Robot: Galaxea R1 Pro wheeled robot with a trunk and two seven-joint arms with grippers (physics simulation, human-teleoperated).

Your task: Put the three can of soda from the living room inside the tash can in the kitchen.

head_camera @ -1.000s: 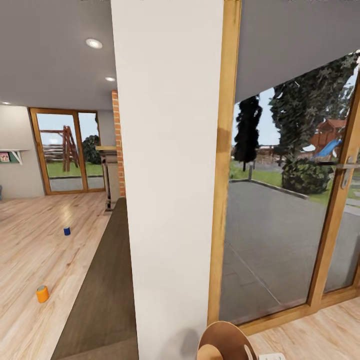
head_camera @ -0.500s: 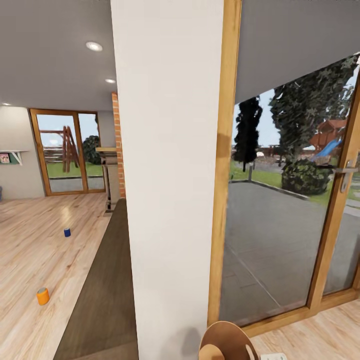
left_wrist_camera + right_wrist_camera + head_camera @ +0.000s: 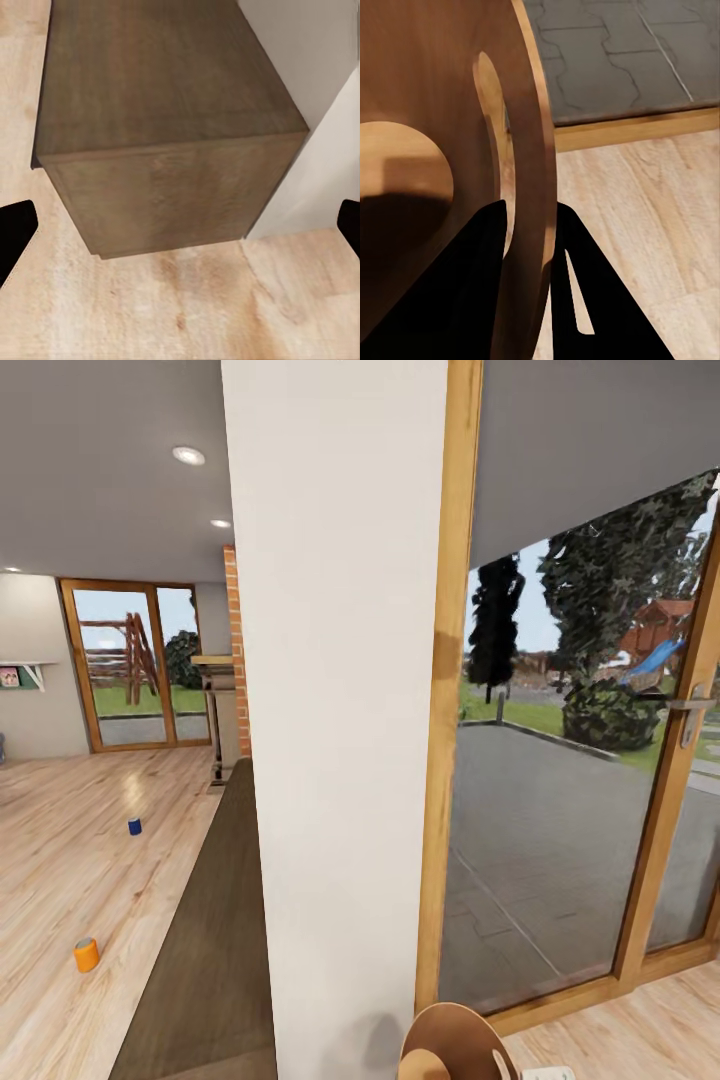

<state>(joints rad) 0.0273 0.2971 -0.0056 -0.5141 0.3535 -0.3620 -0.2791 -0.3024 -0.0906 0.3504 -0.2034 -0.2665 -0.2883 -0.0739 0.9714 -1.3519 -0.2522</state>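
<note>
Two soda cans stand upright on the living room's light wood floor in the head view, far to my left: a bright orange can (image 3: 86,954) nearer me and a dark blue can (image 3: 134,826) further back. The trash can is in view. My left gripper (image 3: 180,229) is open, its black fingertips (image 3: 15,234) spread wide over bare floor just in front of the end of a brown cabinet. My right gripper (image 3: 531,214) has its fingers close together, with the rim of the trash can showing across the narrow gap.
A white pillar (image 3: 335,720) stands straight ahead. A long low brown cabinet (image 3: 215,920) runs along its left side. On the right is a wood-framed glass door (image 3: 560,780) to a patio. The brown trash can is close below me.
The whole head view has drifted slightly, so the camera moved a little. The cans sit a touch lower in the picture but have not shifted on the floor.
</note>
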